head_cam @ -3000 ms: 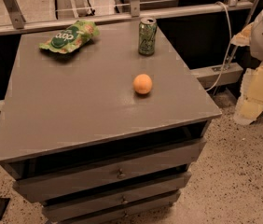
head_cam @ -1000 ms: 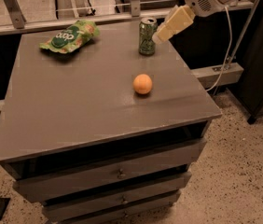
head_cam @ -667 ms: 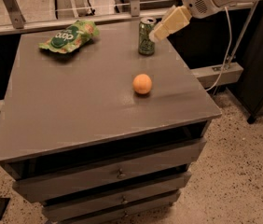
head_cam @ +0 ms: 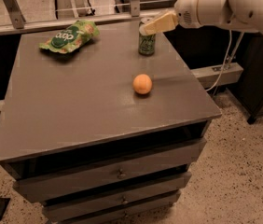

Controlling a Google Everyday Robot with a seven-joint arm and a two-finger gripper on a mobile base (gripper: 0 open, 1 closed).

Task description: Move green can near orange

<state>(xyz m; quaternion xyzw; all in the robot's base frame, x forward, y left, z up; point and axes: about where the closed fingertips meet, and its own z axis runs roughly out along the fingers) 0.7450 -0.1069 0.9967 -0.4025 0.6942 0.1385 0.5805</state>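
Note:
The green can (head_cam: 147, 42) stands upright near the far right edge of the grey table (head_cam: 75, 101). The orange (head_cam: 142, 84) lies on the table in front of the can, a short way nearer to the camera. My gripper (head_cam: 151, 27) reaches in from the right on a white arm (head_cam: 220, 6). Its pale fingers sit over the can's top and hide part of the rim.
A flat green snack bag (head_cam: 70, 35) lies at the far left of the table. Drawers (head_cam: 117, 174) run below the front edge. A cable and a metal bar (head_cam: 218, 73) are to the right, over speckled floor.
The arm has swung in from the right side toward the can over the last seconds, and the gripper has edged left over the can's top. Can and orange have not moved.

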